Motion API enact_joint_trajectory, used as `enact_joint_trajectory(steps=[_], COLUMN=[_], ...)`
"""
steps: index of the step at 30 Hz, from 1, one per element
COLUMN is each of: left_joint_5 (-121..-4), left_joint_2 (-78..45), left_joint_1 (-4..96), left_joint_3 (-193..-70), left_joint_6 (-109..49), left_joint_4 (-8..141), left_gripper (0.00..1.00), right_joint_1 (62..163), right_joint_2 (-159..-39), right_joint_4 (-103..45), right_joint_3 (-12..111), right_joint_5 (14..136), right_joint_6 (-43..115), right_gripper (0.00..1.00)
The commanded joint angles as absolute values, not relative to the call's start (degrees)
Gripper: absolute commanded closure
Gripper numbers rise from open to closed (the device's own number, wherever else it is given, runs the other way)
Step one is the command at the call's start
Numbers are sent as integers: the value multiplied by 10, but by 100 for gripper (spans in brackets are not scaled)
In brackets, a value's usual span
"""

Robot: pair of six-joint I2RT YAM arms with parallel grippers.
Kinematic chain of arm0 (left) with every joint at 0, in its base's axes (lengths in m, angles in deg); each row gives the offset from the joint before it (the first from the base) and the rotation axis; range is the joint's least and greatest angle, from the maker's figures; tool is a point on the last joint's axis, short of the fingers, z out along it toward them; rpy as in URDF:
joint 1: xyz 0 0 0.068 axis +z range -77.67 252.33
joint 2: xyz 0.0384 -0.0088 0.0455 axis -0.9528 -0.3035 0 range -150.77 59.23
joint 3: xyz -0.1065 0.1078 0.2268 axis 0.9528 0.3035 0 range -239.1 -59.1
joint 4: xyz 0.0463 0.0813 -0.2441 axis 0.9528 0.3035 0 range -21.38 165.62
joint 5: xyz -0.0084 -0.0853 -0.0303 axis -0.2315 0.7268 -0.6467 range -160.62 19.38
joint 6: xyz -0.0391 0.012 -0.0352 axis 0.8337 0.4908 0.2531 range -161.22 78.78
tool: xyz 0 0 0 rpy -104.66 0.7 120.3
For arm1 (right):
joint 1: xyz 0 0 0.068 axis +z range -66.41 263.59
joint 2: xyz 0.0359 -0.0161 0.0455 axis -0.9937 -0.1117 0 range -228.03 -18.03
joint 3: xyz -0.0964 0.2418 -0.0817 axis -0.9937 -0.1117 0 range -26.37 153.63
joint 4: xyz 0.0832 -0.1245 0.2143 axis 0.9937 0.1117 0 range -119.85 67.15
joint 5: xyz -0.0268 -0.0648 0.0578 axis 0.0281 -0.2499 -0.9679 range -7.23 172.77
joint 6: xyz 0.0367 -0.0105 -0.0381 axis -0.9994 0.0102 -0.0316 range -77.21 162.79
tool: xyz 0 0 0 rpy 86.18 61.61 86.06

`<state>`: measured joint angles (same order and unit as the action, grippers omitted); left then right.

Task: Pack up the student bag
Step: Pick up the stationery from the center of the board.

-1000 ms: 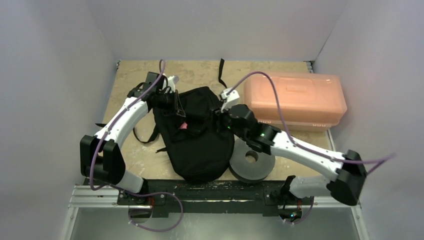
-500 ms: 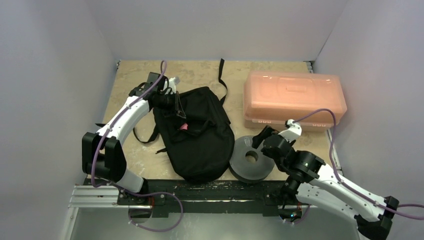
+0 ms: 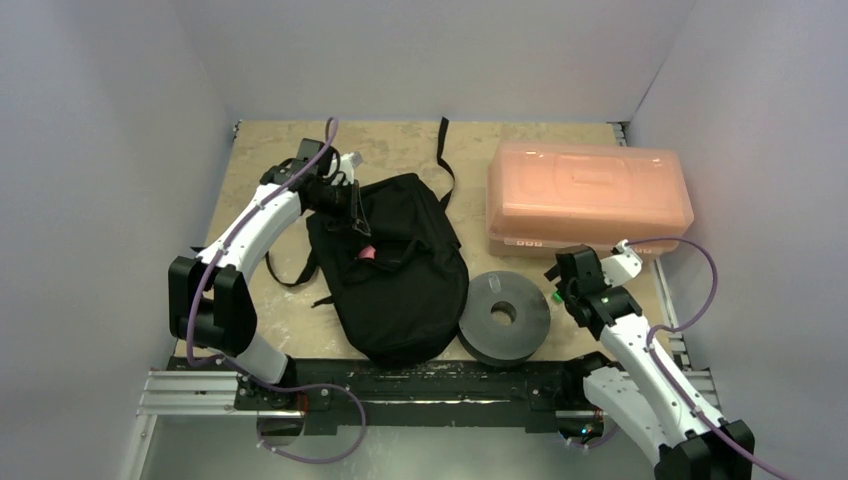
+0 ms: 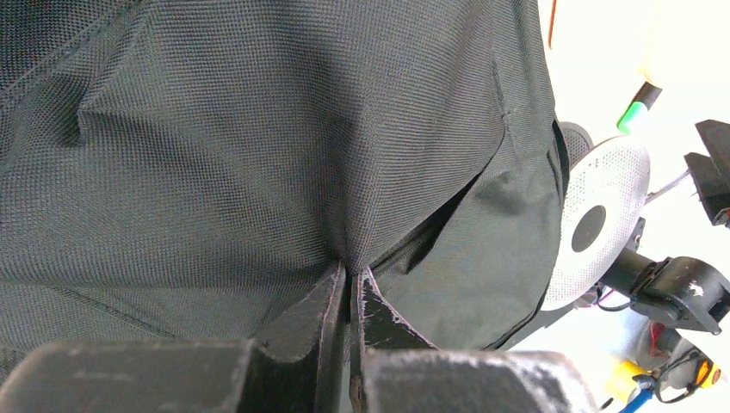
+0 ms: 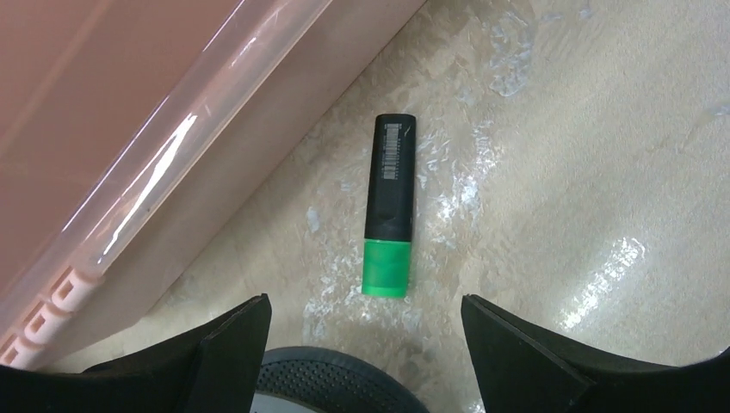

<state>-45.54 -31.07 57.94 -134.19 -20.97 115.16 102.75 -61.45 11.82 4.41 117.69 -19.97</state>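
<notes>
The student bag (image 3: 395,270) is lying flat to the left of the orange box (image 3: 588,200), close but not touching it. Its long axis is running from the far side of the table to the near side, roughly across the box's own length. The rounded bottom is pointing toward the arm bases, and the mouth end and one strap are pointing away.

The left gripper (image 4: 351,284) is still pinching a fold of the bag's cloth, jaws pressed together on it, at the far edge of the bag's open mouth. That is probably holding the mouth up.

The right gripper (image 5: 366,318) is the one that has been moving. A second ago it was over the bag's mouth; now it has swung back past the grey spool (image 3: 505,318), which is sitting off the box's near-left corner and touching the bag. Its jaws are standing wide apart with nothing in them, above a black marker with a green cap (image 5: 390,205) lying just beside the box's near wall.

So one delivery looks finished, and the marker seems next to be fetched.
</notes>
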Motion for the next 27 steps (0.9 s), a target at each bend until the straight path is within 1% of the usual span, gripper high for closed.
enact_joint_trajectory(steps=[1, 8, 13, 25, 27], left_joint_5=[-444, -420, -406, -385, -383], left_joint_2=[-299, -279, -283, -284, -283], left_joint_1=[574, 574, 574, 574, 574], left_joint_3=[-1333, -1326, -1323, -1323, -1323], left_joint_6=[-228, -225, -220, -214, -214], left_joint_4=[1152, 1142, 1136, 1129, 1128], left_gripper=[100, 100, 100, 100, 100], right_joint_1=[984, 939, 923, 917, 915], right_joint_2=[-634, -717, -779, -836, -855], right_joint_4=[74, 8, -10, -16, -17], right_joint_3=[45, 33, 45, 52, 58], right_joint_5=[1149, 1113, 1114, 1094, 1089], right_joint_6=[-168, -156, -152, -172, -180], right_gripper=[16, 17, 21, 21, 23])
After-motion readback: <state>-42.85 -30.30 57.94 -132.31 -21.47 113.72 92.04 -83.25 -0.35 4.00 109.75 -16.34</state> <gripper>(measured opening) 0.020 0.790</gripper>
